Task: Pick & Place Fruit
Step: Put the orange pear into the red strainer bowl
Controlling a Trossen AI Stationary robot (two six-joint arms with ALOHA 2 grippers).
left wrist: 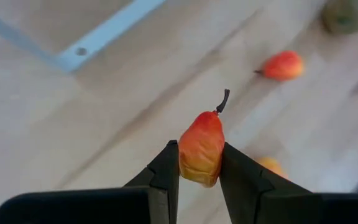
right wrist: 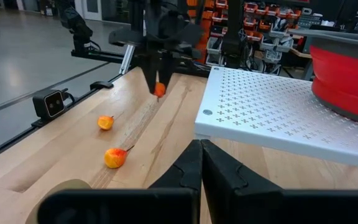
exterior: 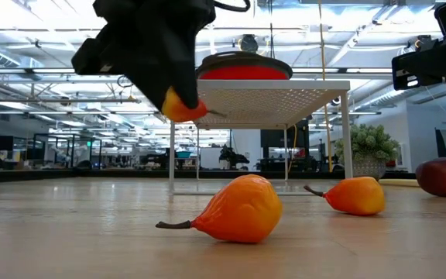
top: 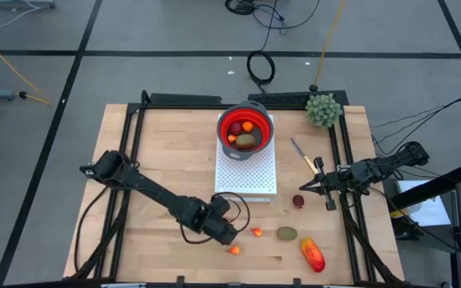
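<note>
Fruit is held by the left gripper (left wrist: 199,163): a small orange-red pear-shaped toy piece (left wrist: 201,148) is clamped between the two dark fingers (left wrist: 165,171), clear of the wooden surface (top: 166,152). Its long axis runs away from the gripper, the broad end sitting between the fingers and the thin dark stem pointing outward beyond the fingertips.

Two more small orange pear-shaped pieces lie on the surface below and just beyond this gripper, one (exterior: 238,209) nearer and one (exterior: 355,195) farther, each on its side with its stem level with the surface. Further out from the gripper a brown-green oval piece (top: 286,234) and a larger red-orange oblong piece (top: 313,254) are seen. A red collapsible bowl (top: 246,128) holding several pieces stands on a white perforated metal stand (top: 246,172), well apart from the held piece.

The right gripper (right wrist: 201,163) is held with its fingers pressed together on nothing; a dark-red ball (top: 298,201) lies near it.

No writing can be read anywhere.
</note>
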